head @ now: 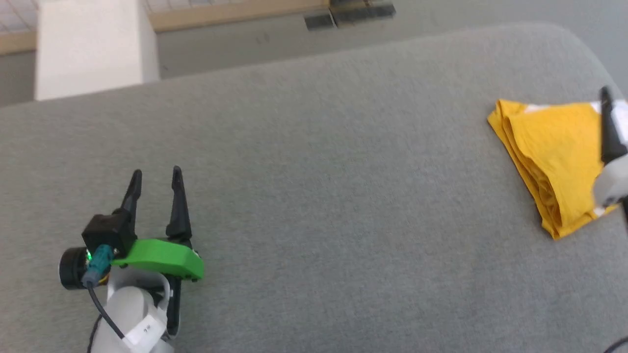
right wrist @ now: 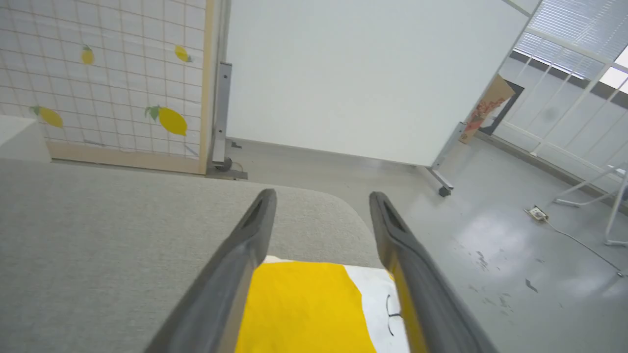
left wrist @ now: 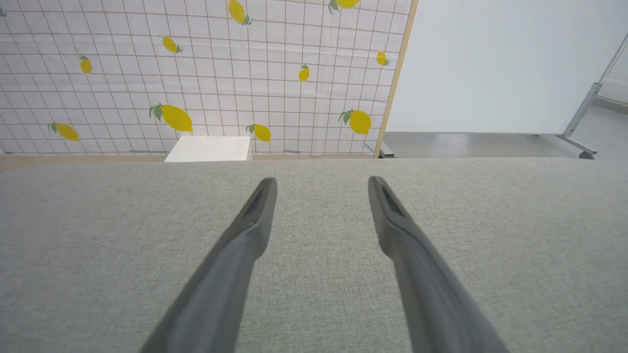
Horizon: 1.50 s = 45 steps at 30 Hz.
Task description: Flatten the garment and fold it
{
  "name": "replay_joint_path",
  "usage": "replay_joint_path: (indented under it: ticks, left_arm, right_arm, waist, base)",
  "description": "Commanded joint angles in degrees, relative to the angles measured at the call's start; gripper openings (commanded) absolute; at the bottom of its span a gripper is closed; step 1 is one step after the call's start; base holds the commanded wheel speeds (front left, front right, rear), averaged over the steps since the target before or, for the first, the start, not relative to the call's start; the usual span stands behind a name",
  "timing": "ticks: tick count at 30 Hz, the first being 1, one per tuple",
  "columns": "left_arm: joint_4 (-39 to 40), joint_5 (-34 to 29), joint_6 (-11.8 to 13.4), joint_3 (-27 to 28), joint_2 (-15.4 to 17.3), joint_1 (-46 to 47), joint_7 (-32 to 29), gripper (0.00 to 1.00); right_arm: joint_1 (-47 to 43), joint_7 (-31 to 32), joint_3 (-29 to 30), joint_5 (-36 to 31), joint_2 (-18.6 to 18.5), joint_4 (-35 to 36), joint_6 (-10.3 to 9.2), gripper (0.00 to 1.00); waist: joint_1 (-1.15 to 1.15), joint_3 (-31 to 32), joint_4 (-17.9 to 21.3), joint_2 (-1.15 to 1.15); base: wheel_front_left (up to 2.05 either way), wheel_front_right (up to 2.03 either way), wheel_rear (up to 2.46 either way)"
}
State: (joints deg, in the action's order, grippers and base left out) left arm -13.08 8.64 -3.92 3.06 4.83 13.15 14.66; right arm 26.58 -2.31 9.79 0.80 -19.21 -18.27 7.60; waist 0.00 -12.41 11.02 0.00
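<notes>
The garment (head: 554, 147) is a bright yellow bundle, folded into several layers, lying near the right end of the grey padded surface (head: 319, 171). One dark finger (head: 610, 127) of my right gripper stands over its right part. In the right wrist view, my right gripper (right wrist: 322, 193) is open above the garment (right wrist: 299, 309), whose yellow cloth and white patch (right wrist: 373, 294) with black lines show between the fingers. My left gripper (head: 156, 171) is far to the left, open over bare grey fabric with nothing between its fingers (left wrist: 321, 181).
The padded surface ends in a rounded corner (right wrist: 343, 206) just past the garment, with grey floor (right wrist: 490, 245) beyond. A white box (head: 88, 44), a lemon-patterned panel (left wrist: 196, 73) and a white board (right wrist: 363, 73) stand behind. A floor socket with a cable (right wrist: 538, 213) lies to the right.
</notes>
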Motion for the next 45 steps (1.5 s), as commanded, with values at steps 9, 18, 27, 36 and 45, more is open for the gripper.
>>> replay_joint_path:
  ticks: [9,18,27,36,45]
  left_arm:
    - [-0.31,1.01,-0.38,-2.54,-1.25,-3.17,0.32,1.00]
    - [-2.38,2.26,-1.15,-5.10,-1.67,-5.01,0.33,1.00]
    - [-3.65,3.06,-1.11,-6.61,-1.84,-5.79,0.33,1.00]
    - [-4.16,3.91,-0.87,-6.77,-1.89,-6.44,0.33,1.00]
    - [-4.43,3.71,-1.05,-7.05,-1.63,-5.60,0.04,0.00]
  right_arm:
    - [-15.66,-3.30,-2.25,5.11,9.79,13.38,-0.11,1.00]
    - [-23.35,-5.94,-7.17,4.28,14.25,15.71,-0.11,1.00]
    - [-27.15,-7.49,-6.26,2.52,16.14,15.16,-0.11,1.00]
    - [-28.37,-7.51,-6.40,4.54,16.31,14.89,-0.11,1.00]
    - [-27.83,-7.10,-6.32,4.31,16.17,14.96,-0.01,0.00]
  waist:
    - [0.00,10.23,-9.60,0.00]
    - [0.00,12.22,-12.77,0.00]
    - [0.00,12.89,-14.33,0.00]
    - [0.00,13.11,-14.04,0.00]
    - [0.00,12.90,-13.96,0.00]
  base:
    - [0.00,0.00,0.00]
    - [0.00,0.00,0.00]
    - [0.00,0.00,0.00]
    - [0.00,0.00,0.00]
    - [0.00,0.00,0.00]
